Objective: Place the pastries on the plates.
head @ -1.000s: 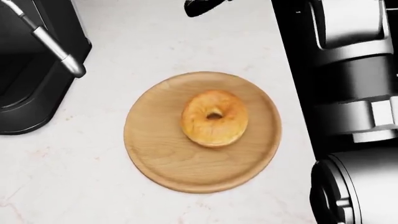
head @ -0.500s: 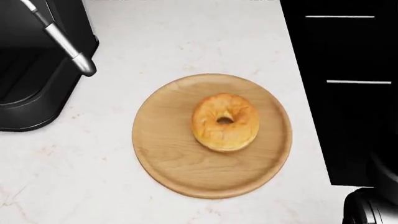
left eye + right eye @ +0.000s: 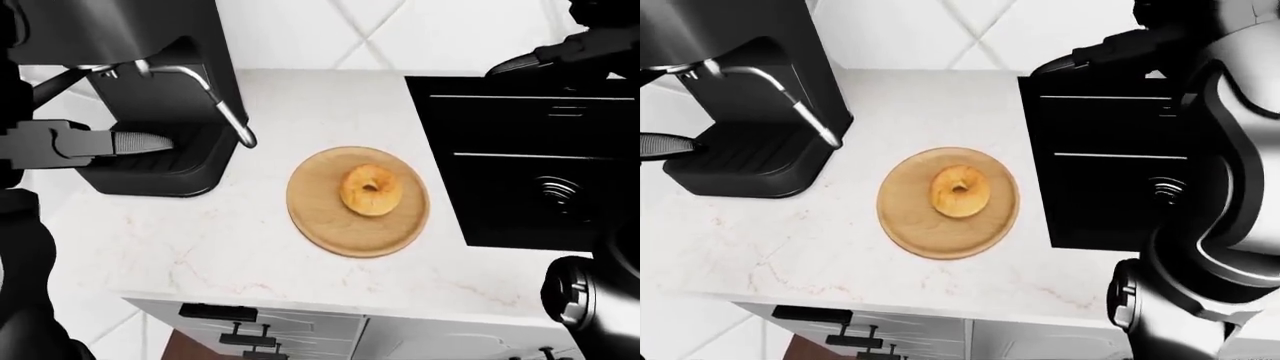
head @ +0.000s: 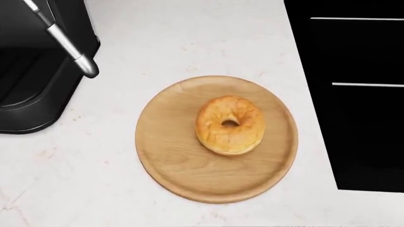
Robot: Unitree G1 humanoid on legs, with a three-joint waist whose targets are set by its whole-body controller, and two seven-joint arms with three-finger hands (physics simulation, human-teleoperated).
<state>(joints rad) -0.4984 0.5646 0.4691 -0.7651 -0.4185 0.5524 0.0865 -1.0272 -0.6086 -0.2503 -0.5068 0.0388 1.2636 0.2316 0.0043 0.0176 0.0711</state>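
Right hand (image 3: 1110, 49), dark and raised near the top of the right-eye view over the black stove (image 3: 1110, 165), touches nothing, and whether its fingers are spread or closed cannot be told; the left hand (image 3: 135, 141), at the left edge of the left-eye view beside the one coffee machine (image 3: 150, 90), is likewise unclear. One ring-shaped pastry (image 4: 229, 124) lies on the one round wooden plate (image 4: 170, 156), right of the plate's centre, on the white table (image 4: 189, 42) between machine and stove.
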